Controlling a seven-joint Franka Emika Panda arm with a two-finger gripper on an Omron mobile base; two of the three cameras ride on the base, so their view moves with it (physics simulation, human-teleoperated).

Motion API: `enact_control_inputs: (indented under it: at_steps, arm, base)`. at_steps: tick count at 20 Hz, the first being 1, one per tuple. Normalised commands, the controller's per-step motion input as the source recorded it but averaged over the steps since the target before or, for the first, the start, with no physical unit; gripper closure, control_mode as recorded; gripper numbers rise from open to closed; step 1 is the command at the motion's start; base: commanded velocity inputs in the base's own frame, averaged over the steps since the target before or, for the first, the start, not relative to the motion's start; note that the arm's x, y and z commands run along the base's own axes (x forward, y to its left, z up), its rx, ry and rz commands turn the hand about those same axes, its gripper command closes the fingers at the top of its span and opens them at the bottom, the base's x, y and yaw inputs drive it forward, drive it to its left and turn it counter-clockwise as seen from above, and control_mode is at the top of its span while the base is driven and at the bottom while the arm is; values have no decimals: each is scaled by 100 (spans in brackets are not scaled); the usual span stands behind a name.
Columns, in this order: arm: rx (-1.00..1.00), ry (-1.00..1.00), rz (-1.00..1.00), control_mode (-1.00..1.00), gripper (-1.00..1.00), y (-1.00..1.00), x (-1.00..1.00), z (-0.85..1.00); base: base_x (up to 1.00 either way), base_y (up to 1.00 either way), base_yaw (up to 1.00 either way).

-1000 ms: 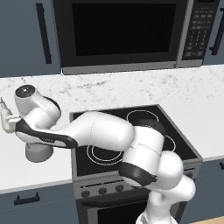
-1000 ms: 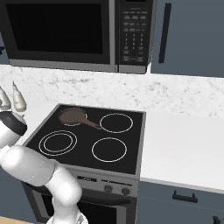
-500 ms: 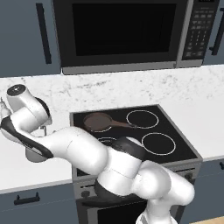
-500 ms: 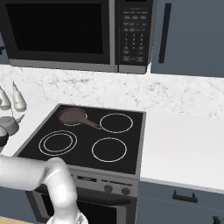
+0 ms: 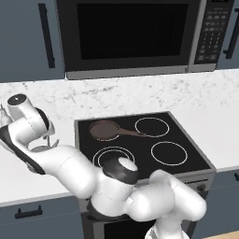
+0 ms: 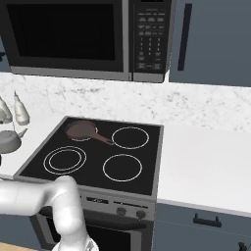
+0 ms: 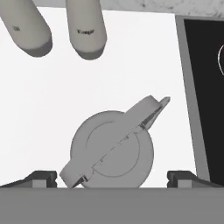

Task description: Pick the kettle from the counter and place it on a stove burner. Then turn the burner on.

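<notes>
The kettle, small, grey and squat, stands on the white counter just left of the cooktop; I look down on its lid and arched handle. My gripper hovers over it, open, with one dark fingertip to each side and no contact showing. From the right base view the kettle sits at the far left edge. In the left base view my white wrist covers most of it. The stove burner with two concentric rings lies at the cooktop's front left, bare.
Two white bottles stand on the counter just behind the kettle. A brown frying pan rests on the back left burner. Control knobs line the stove front. A microwave hangs above.
My arm's elbow has swung left and low, uncovering the cooktop's burners and the pan. The hand stays over the kettle with jaws still wide. The kettle has not moved.
</notes>
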Motion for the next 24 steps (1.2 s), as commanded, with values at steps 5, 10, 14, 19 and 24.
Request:
enact_control_inputs:
  at_steps: [5, 10, 14, 19, 24]
  arm:
    - [2, -2, -2, -100, -100, 8, 40, -25]
    - [4, -3, -4, -100, -100, 11, 33, -19]
    - [3, -1, -6, -100, -100, 11, 25, -17]
    - [0, 0, -7, -100, 100, 1, 9, -12]
    - [0, -3, -1, -100, 100, 0, 1, 0]
  base:
    - [0, 0, 0]
    - [0, 0, 0]
    - [0, 0, 0]
    - [0, 0, 0]
    - [0, 0, 0]
